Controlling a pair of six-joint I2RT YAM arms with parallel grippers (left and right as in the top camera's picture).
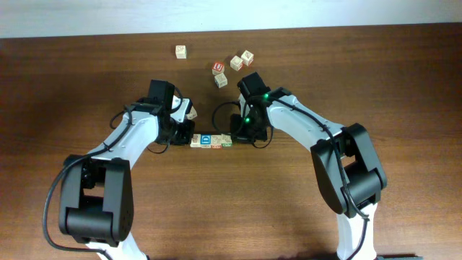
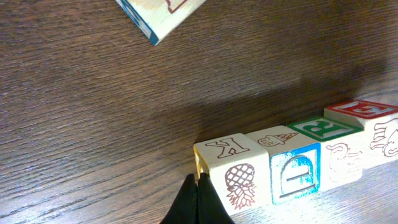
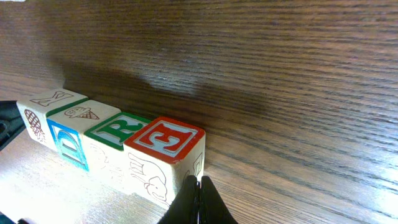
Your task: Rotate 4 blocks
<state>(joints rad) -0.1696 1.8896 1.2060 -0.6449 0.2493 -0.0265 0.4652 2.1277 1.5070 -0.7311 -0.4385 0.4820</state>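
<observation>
on a dark brown wooden table [image 1: 79, 79], the left gripper [image 2: 198, 200] sits just left of the frame's centre in the overhead view. its black fingers are pressed together with nothing between them, tips right against the lower left corner of the row's end cube. a pale wooden cube with a blue edge [image 2: 163, 14] lies just above that gripper, and a lone pale wooden cube [image 1: 180, 51] lies well apart near the top edge. at the centre, four wooden alphabet cubes stand touching in a straight row: the pale cube with a brown k and a pineapple [image 2: 233, 169], the blue-framed d cube [image 2: 295, 169], the green-framed r cube [image 2: 326, 129] and the red-framed e cube [image 3: 165, 144]. above the row, right of centre, a loose cluster of four cubes [image 1: 236, 63] includes one red-faced cube [image 1: 219, 67]. the right gripper [image 3: 198, 200] stands at the row's right end, fingers together and empty, tips just beside the e cube's lower corner.
</observation>
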